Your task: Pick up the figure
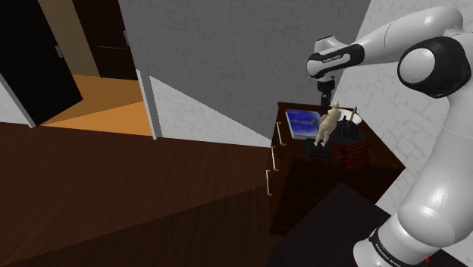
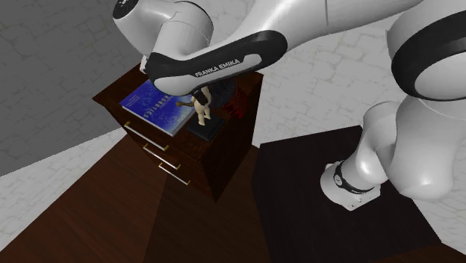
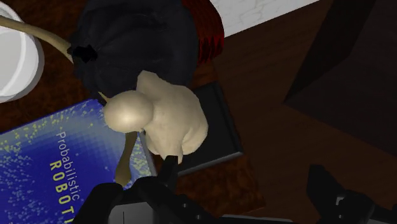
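The figure (image 1: 325, 128) is a tan human statuette on a flat dark base, standing on a dark wooden dresser (image 1: 303, 182). My gripper (image 1: 331, 101) hangs just above its head. In the wrist view the figure's round head and torso (image 3: 167, 121) lie close ahead of the open gripper (image 3: 242, 194), nearer to one finger (image 3: 149, 194) than to the other, and neither finger touches it. In the second exterior view the figure (image 2: 202, 110) stands under my forearm on the dresser.
A blue book (image 3: 57, 159) lies on the dresser beside the figure. Behind the figure stands a black object on a red base (image 1: 350, 142), and a white bowl (image 3: 14, 60) sits further back. The dresser backs onto a grey wall.
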Robot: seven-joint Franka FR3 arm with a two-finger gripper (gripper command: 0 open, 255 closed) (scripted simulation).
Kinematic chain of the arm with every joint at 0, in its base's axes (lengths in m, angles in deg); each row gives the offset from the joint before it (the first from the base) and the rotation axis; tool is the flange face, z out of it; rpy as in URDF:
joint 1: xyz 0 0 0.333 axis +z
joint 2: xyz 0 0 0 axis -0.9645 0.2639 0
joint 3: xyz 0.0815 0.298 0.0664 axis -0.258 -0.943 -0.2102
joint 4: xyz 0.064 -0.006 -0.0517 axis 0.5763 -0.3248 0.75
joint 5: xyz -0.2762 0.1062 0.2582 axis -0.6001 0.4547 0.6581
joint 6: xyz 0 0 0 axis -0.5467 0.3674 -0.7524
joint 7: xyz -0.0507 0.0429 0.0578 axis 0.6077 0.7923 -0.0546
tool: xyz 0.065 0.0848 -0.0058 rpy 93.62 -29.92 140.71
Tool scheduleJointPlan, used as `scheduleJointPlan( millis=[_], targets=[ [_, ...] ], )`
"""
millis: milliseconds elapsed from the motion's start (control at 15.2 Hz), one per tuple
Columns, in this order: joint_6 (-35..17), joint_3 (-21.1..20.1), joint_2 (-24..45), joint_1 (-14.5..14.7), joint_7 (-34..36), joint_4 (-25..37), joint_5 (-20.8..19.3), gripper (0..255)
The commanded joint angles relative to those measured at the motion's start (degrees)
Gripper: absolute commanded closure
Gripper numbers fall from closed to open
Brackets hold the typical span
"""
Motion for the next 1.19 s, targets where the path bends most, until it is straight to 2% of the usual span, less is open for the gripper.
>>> scheduleJointPlan(
  millis=[0, 264, 924, 990, 1122],
  targets=[
    [0.25, 0.35, 5.08, -1.37, -2.71, 4.88, 0.47, 0],
    [1.40, 0.47, 14.69, -4.17, -7.04, 14.79, 1.17, 0],
    [-3.19, 0.14, 16.74, -4.43, -5.83, 12.04, 1.36, 0],
    [-3.22, 0.14, 16.74, -4.44, -5.83, 12.01, 1.36, 255],
    [-3.22, 0.15, 16.72, -4.44, -5.84, 12.00, 1.36, 255]
  ],
)
